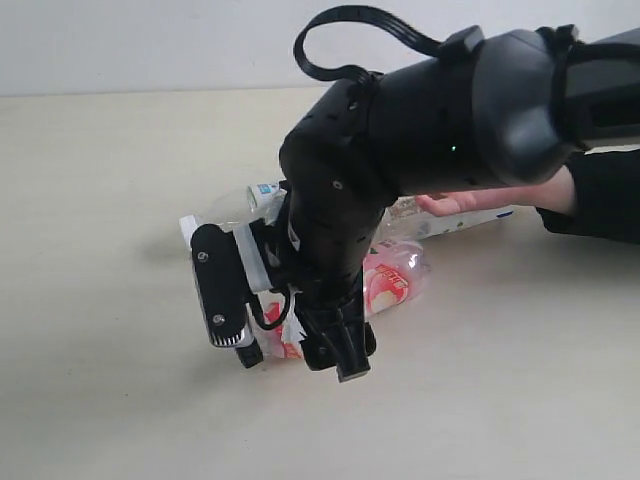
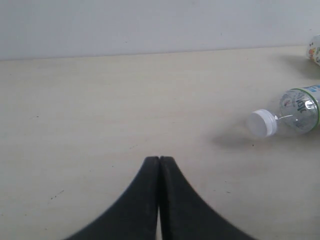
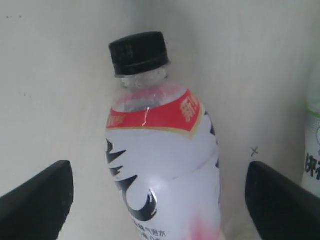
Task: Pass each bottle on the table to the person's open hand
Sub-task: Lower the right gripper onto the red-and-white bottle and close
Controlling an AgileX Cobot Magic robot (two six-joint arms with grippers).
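Observation:
The pink-red-white labelled bottle [image 3: 160, 150] with a black cap lies on the table [image 1: 100, 250], between the spread fingers [image 3: 40, 200] of my right gripper [image 3: 160, 200], which is open and astride it without touching. In the exterior view that gripper [image 1: 297, 352] points down over the same bottle [image 1: 398, 278]. A white-green labelled bottle [image 2: 295, 111] with a white cap lies nearby, partly hidden behind the arm [image 1: 250, 198]. The person's open hand [image 1: 470, 203] rests at the right, against a white-labelled bottle [image 1: 485, 218]. My left gripper [image 2: 159, 159] is shut and holds nothing.
The bulky black right arm [image 1: 450, 110] crosses the middle of the exterior view and hides much of the bottle cluster. Another bottle [image 2: 315, 50] shows at the edge of the left wrist view. Bare table spreads to the left and front.

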